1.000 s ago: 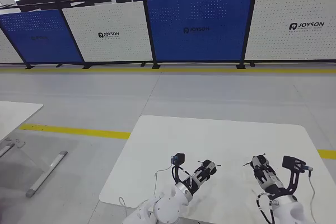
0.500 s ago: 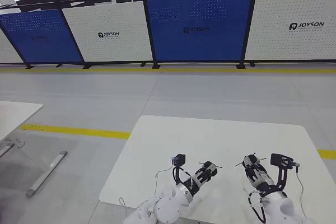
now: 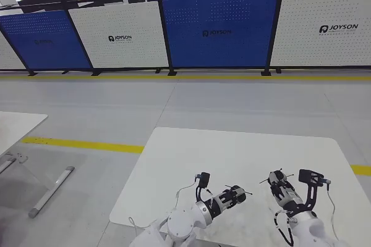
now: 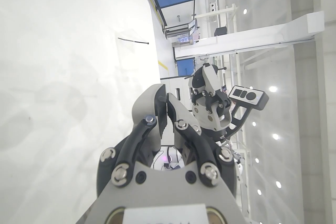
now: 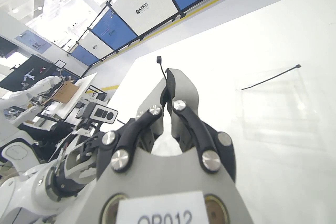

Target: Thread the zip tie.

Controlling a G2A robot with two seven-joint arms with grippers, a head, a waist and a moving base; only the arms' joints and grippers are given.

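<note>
The right gripper (image 5: 166,78) has smooth grey fingers with ribbed black pads, and its jaws are clamped on a black zip tie (image 5: 159,60). This is a thin plastic strap. Its small square head sticks out past the fingertips, and the gripped stretch is hidden between the pads.

A loose zip tie (image 5: 270,77), equally thin and straight, lies flat on the matte white table (image 5: 262,25). It is well apart from both grippers. It lies along one edge of a faint rectangular outline (image 5: 273,114), perhaps a clear sheet, though the material is hard to make out.

The left gripper (image 4: 164,98) is built the same way, with grey shells, black linkage bars and round metal pins. Its jaws are pressed together. A tiny dark nub shows at the pad tips, too small to identify. In the top view a hair-thin dark line crosses this gripper's tip, and I cannot tell whether it is gripped.

In the top view the left gripper sits at lower centre and the right gripper at lower right, both over the near part of the round-cornered table. Both arms are cut off by the bottom edge. Blue and white perforated panels (image 3: 219,34) line the upper frame, and a yellow floor line (image 3: 80,144) crosses at middle left.
</note>
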